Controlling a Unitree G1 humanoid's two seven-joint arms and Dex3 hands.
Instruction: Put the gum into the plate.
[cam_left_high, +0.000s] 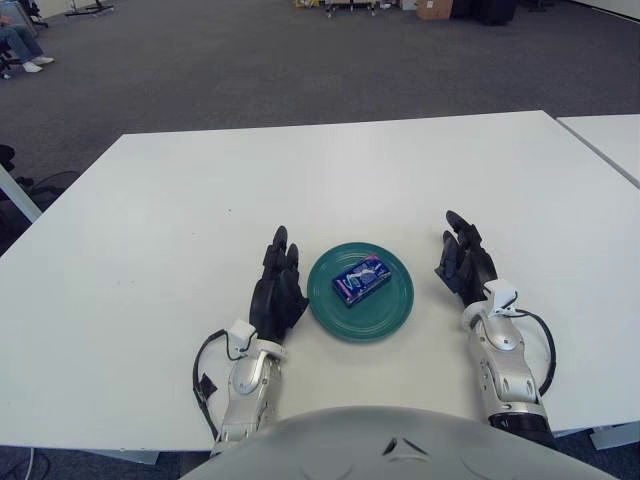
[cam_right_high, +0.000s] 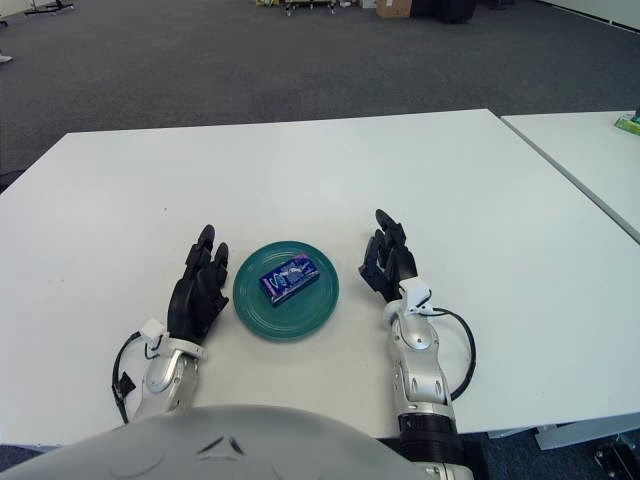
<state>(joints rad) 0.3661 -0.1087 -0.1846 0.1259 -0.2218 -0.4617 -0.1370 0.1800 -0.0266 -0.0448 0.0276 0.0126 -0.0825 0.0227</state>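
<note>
A blue gum pack (cam_left_high: 360, 279) lies inside the green plate (cam_left_high: 388, 312) on the white table, near the front edge. My left hand (cam_left_high: 279, 285) shows just left of the plate, fingers relaxed and holding nothing. My right hand (cam_left_high: 463, 258) shows just right of the plate, fingers spread and holding nothing. Neither hand touches the plate or the gum.
The white table (cam_left_high: 330, 180) stretches far ahead and to both sides. A second white table (cam_left_high: 610, 140) stands at the right, with a small gap between. Grey carpet lies beyond. Cables run by both wrists.
</note>
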